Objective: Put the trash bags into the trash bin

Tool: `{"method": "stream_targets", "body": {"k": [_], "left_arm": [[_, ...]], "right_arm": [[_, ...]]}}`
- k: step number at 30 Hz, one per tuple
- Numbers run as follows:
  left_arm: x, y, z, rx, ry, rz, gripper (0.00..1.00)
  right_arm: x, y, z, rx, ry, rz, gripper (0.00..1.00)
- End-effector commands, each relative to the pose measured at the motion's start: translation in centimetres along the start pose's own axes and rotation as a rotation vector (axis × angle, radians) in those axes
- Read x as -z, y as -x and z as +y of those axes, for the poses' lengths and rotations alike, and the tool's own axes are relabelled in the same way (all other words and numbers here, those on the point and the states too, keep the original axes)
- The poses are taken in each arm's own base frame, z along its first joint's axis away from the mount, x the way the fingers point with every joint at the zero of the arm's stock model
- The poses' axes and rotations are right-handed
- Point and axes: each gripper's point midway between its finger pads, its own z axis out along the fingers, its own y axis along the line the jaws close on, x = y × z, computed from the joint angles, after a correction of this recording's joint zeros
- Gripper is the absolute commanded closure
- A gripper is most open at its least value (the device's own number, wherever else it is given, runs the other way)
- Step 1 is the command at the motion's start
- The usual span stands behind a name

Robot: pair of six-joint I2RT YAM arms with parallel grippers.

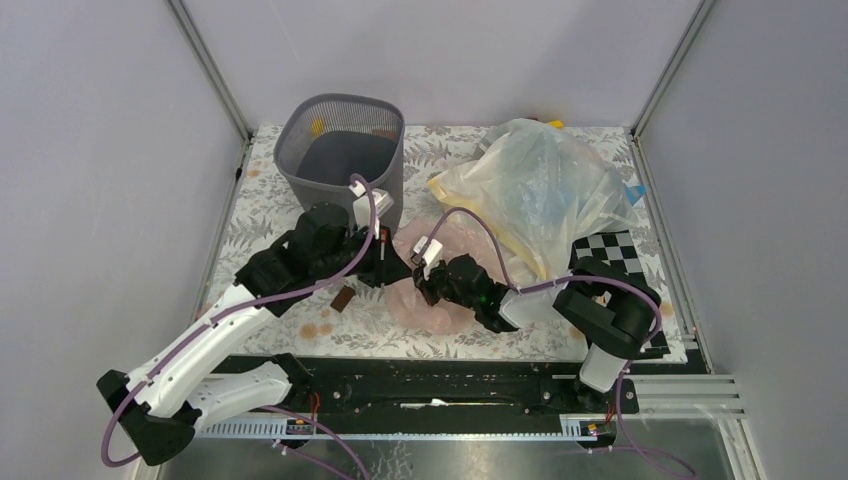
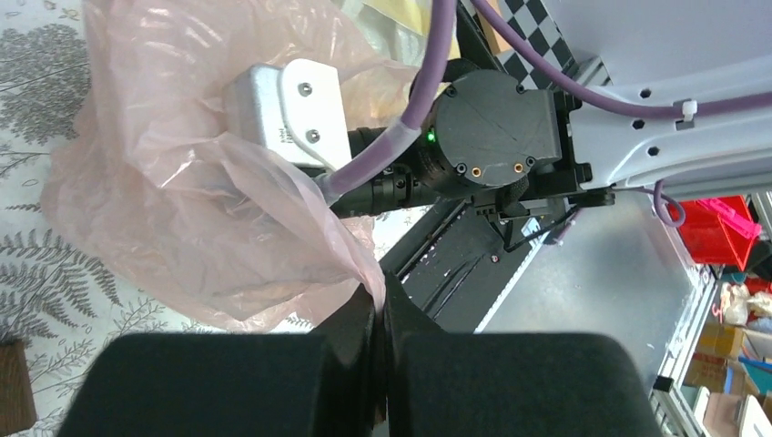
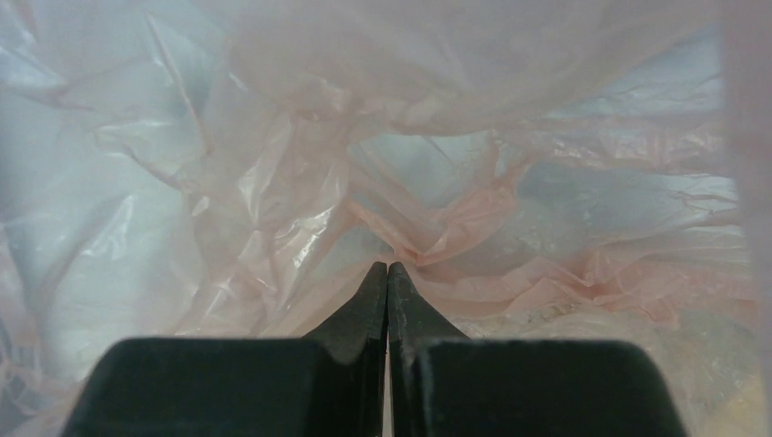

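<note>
So the pink bag (image 1: 410,300) is lying crumpled on the worktop (image 1: 255,200) just in front of the bin (image 1: 340,150), off its near right corner, touching neither rim nor mesh as far as I can see. The bin stands upright at the back, mouth up.

Both arms have a hold on the bag. The left arm (image 1: 220,330) reaches in right in front of the bin. Its jaws are pressed together, with a corner of the pink film pinched between the tips. You can see this best from the left wrist, where the film fans up from the tips and drapes over the right arm's wrist camera (image 2: 282,109). The right arm (image 1: 610,320) comes in from farther right of the bin. Its jaws are also squeezed tight, with the film bunching in creases right at the tips.

Right of the bin sits a bigger clear bag (image 1: 545,185) with a yellow band, its edge touching the pink one. There's also a checkered card (image 1: 612,248) past it, and a small brown thing (image 1: 342,299) in front of the bin.
</note>
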Motion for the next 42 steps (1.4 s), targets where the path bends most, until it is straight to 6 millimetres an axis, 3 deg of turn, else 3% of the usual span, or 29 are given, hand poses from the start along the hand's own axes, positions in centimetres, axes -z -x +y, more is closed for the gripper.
{"method": "stream_targets", "body": {"k": [1, 6, 10, 16, 23, 26, 30, 34, 37, 39, 42], "left_arm": [[2.2, 3.5, -0.7, 0.006, 0.025, -0.137, 1.0], [2.8, 5.8, -1.6, -0.006, 0.01, -0.17, 1.0], [2.3, 6.3, -1.9, -0.003, -0.003, -0.162, 1.0], [2.1, 5.7, -3.7, -0.037, -0.112, -0.104, 1.0], [3.4, 6.0, -6.6, -0.058, -0.239, -0.072, 1.0], [4.8, 8.7, -9.0, -0.079, -0.308, -0.145, 1.0], [8.6, 13.7, -15.1, -0.125, -0.521, -0.281, 1.0], [12.0, 16.8, -19.5, -0.16, -0.707, -0.351, 1.0], [13.7, 17.6, -21.5, -0.181, -0.804, -0.353, 1.0], [14.3, 17.8, -21.7, -0.195, -0.812, -0.359, 1.0], [13.8, 18.0, -20.6, -0.202, -0.74, -0.368, 1.0]], "right_arm": [[-0.6, 1.6, -0.5, 0.024, -0.036, -0.086, 1.0], [-0.6, -1.3, -1.7, 0.096, -0.163, 0.01, 1.0], [-0.5, -2.6, -2.3, 0.14, -0.236, 0.047, 1.0], [-1.7, -3.5, -2.3, 0.143, -0.237, 0.133, 1.0], [-2.1, -2.5, -2.7, 0.021, -0.234, 0.14, 1.0], [-2.8, -3.6, -2.8, -0.038, -0.201, 0.198, 1.0], [-2.9, -4.6, -3.1, -0.073, -0.217, 0.225, 1.0], [-2.2, -4.0, -3.5, -0.081, -0.243, 0.231, 1.0], [-1.3, -2.5, -4.1, -0.086, -0.27, 0.214, 1.0], [-0.5, -1.1, -4.4, -0.094, -0.287, 0.194, 1.0], [1.3, 1.6, -5.2, -0.098, -0.333, 0.155, 1.0]]}}
